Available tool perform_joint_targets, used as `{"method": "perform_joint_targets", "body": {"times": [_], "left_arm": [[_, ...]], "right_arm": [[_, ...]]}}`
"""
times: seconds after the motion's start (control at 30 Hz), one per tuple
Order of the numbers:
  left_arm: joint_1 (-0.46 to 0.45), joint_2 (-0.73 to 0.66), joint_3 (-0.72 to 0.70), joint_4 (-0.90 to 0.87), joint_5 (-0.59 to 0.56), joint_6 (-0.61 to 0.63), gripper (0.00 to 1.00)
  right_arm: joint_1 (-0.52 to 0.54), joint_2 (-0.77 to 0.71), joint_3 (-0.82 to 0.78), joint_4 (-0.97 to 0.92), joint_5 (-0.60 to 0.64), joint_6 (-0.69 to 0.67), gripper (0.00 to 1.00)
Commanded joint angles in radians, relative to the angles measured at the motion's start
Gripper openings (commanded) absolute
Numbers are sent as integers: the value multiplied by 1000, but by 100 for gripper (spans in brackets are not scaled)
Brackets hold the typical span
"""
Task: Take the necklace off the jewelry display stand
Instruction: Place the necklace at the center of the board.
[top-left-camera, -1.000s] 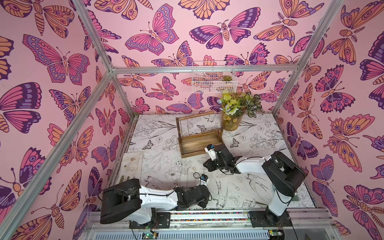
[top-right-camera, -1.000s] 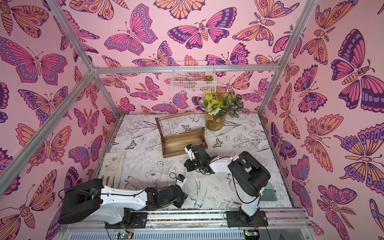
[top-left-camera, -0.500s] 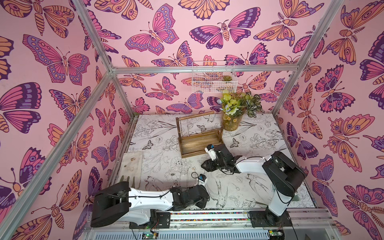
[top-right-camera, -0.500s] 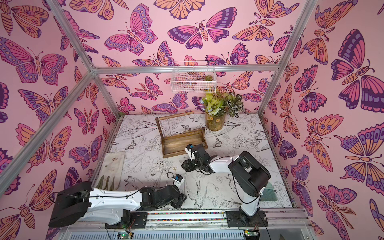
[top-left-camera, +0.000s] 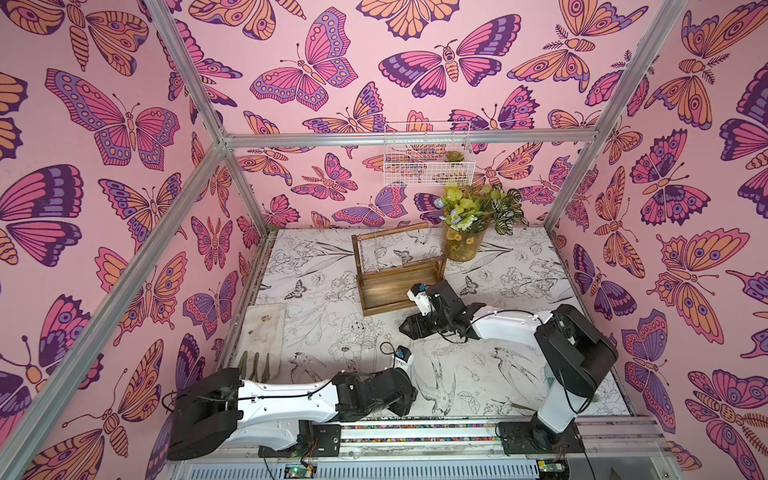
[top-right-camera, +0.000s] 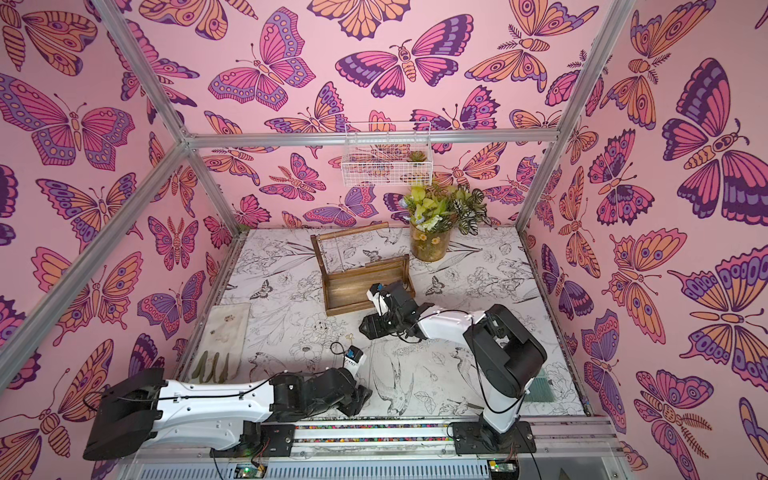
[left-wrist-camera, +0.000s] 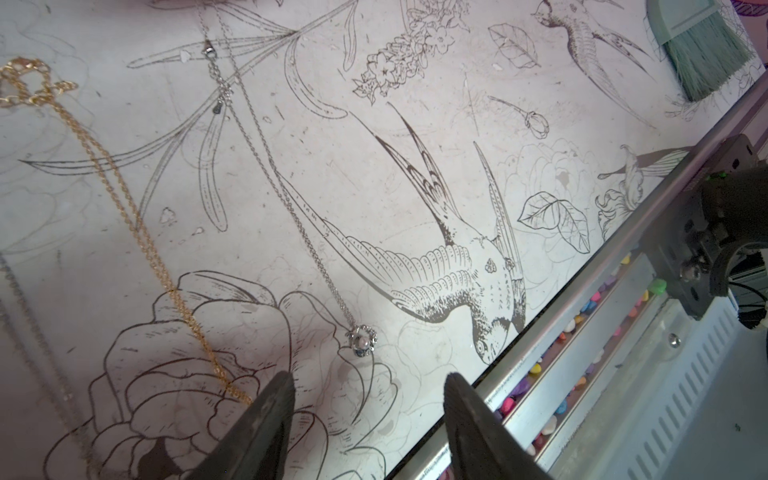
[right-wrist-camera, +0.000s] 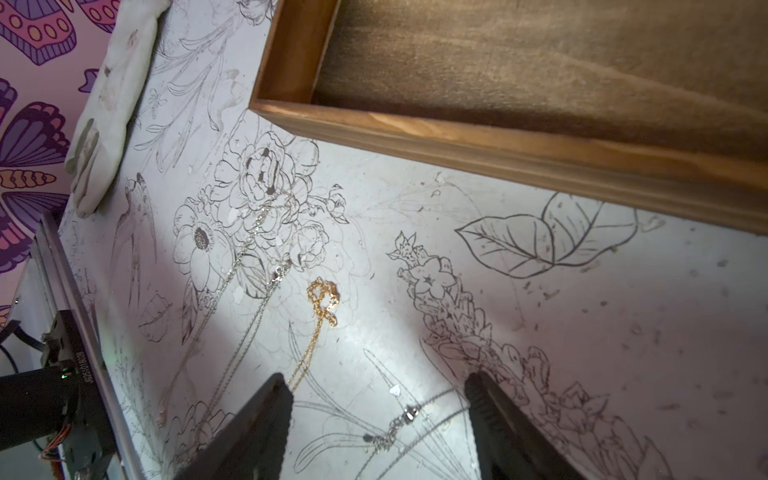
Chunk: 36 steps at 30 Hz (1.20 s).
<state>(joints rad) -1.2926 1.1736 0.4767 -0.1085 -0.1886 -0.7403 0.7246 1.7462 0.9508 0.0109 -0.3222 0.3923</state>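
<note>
Butterfly walls box in a flower-printed mat (top-left-camera: 316, 299), and the stand (top-left-camera: 386, 291) sits toward its back, with my right arm's wrist close in front of its tray. The pendant necklace (left-wrist-camera: 361, 337) lies stretched flat on the mat, off the stand, its pendant just ahead of my left gripper (left-wrist-camera: 367, 376) and its clasp end under my right gripper (right-wrist-camera: 376, 376). Both pairs of fingers stand apart with nothing between them. The trouble I foresee is dragging: if either arm swings low, a finger could hook this chain and pull it across the gold chain (left-wrist-camera: 137, 224) lying close beside it, tangling the two. A careless right arm could also knock the stand, and the pendant could slide toward the rail (left-wrist-camera: 582, 332). By my count there are two arms, one stand, one gold chain, and three silver ones on the mat. Faint threads under the top bar may be more chains, but I cannot tell.
</note>
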Motion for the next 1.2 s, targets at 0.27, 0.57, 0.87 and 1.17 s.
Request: {"method": "perform_joint_targets", "body": {"times": [0.27, 0.57, 0.87, 1.17], "left_arm": [[-5, -38, -6, -42, -36, 16, 61], [-5, -39, -6, -47, -40, 15, 61], [-7, -37, -3, -49, -40, 13, 60], [-7, -12, 6, -47, -38, 15, 60]], "right_arm": [[9, 24, 153, -354, 41, -101, 73], [10, 42, 199, -448, 69, -135, 77], [10, 19, 204, -436, 42, -119, 99], [4, 9, 208, -398, 0, -105, 100]]}}
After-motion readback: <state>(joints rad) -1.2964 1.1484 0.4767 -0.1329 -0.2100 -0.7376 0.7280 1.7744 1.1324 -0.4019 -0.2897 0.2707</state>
